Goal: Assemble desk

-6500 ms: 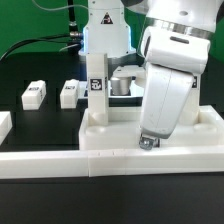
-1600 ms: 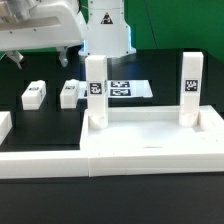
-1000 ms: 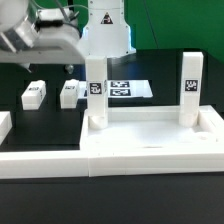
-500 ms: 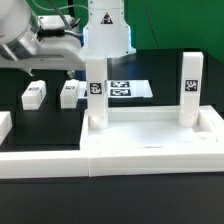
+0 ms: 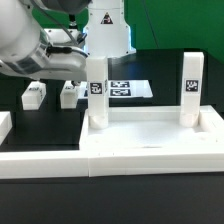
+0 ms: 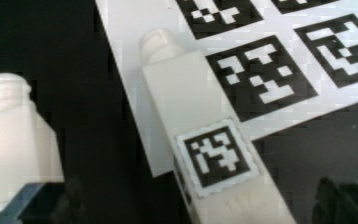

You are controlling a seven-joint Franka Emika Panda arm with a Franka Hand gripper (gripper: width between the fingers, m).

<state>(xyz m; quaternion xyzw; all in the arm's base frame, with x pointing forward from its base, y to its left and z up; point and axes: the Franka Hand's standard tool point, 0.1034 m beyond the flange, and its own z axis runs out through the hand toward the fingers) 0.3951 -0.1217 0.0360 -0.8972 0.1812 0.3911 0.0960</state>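
The exterior view shows the desk top [image 5: 150, 130] at 4 o'clock, 2 upright legs [image 5: 95, 95] in its far corners, and the arm [image 5: 40, 50] at 10 o'clock. Only the wrist view shows the gripper [image 6: 190, 203] spread open, its fingers [image 6: 30, 200] either side of a lying leg [image 6: 202, 120] without touching it, beside the marker board [image 6: 282, 50].

The exterior camera sits low and near, facing across the desk top [image 5: 150, 130] to the far base [image 5: 108, 40]. The wrist camera looks down, very close, on a leg [image 6: 202, 130] beside the marker board [image 6: 282, 50], which both views share.
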